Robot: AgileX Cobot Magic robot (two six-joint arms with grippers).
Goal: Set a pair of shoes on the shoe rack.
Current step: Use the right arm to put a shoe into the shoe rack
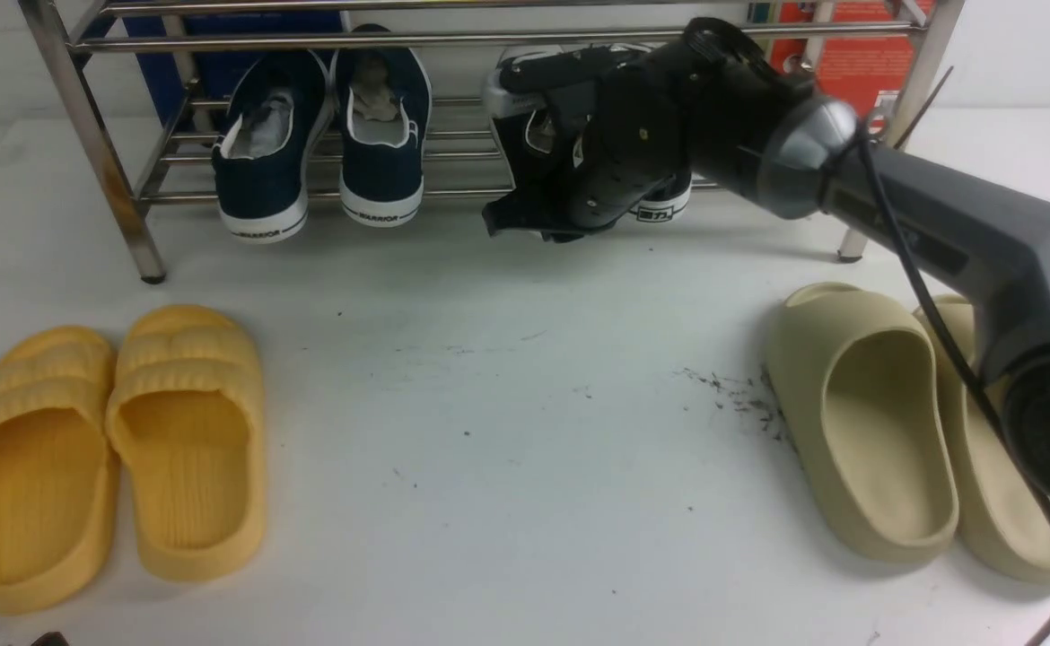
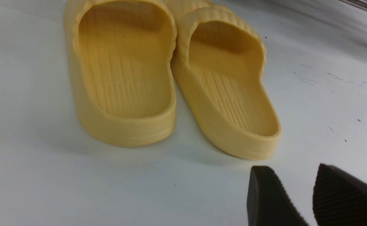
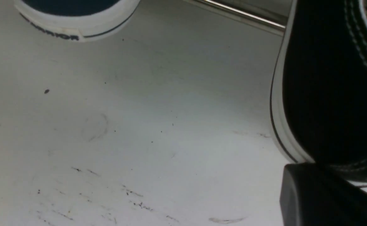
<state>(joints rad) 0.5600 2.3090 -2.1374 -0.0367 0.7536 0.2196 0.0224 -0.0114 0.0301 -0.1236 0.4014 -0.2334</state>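
A white tabletop (image 1: pixel 507 404) fills the front view. A steel shoe rack (image 1: pixel 94 135) runs across the top of the frame. Two navy sneakers (image 1: pixel 381 135) rest on its low bars at upper left of centre. The black sneakers (image 1: pixel 660 208) sit on the same bars at upper centre, heels toward the camera, mostly hidden by the right arm (image 1: pixel 938 224), which reaches in from the right edge.

The right tool (image 1: pixel 525 220) hangs just in front of them. In its wrist view one finger (image 3: pixel 321 197) lies against a black heel, and I cannot tell whether the tool is spread or pinching.

Yellow slides (image 1: pixel 184 431) lie at lower left and beige slides (image 1: pixel 857 404) at lower right. The left tool (image 2: pixel 293 169) is spread and empty, above the tabletop near the yellow slides.
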